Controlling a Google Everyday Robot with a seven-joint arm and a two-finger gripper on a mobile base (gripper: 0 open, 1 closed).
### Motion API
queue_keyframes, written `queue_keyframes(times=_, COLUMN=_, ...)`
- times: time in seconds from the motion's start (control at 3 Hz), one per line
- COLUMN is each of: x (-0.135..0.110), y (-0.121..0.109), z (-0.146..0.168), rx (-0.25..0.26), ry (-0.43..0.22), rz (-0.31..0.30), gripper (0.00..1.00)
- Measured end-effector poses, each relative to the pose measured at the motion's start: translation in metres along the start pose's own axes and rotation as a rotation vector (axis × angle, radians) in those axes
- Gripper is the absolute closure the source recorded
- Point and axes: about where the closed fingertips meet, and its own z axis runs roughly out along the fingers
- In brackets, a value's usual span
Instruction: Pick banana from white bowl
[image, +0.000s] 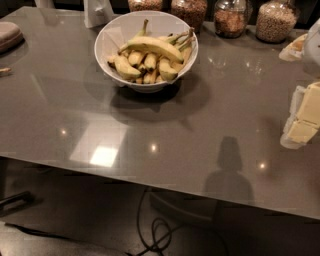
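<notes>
Table (200, 130): one, grey and glossy. It takes up most of what I see and runs under the gripper, leftward of it and away behind it.
White bowl (112, 35): one, wide and deep, standing upright on the table. It sits well apart from the gripper, off to its left in my view and farther back.
Gripper (300, 122): one, pale white and yellowish, at the right edge of my view above the table's right side. It is fully open and has hold of nothing.
Glass jars (275, 21): I count four, filled with grains, in a row along the far edge of the table. The last one stands almost straight behind the gripper; the other three run leftward from there toward the bowl.
Banana (152, 46): one long curved one, lying across the top of the heap inside the white bowl, its stem end pointing toward the gripper's side. It is well apart from the gripper.
Stubby bananas (125, 67): at least six that I can count, packed under and around the long one in the same bowl.
White object (97, 12): one, just behind the bowl's far-left rim, farther from the gripper than the bowl. I cannot tell what it is.
Cables (157, 232): a loose tangle on the floor under the table's near edge, below and left of the gripper. I cannot count them.
</notes>
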Motion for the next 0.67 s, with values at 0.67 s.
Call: queue_keyframes(times=0.67, x=-0.020, y=-0.012, z=0.009, rx=0.001, ry=-0.072, rz=0.003, gripper=0.00)
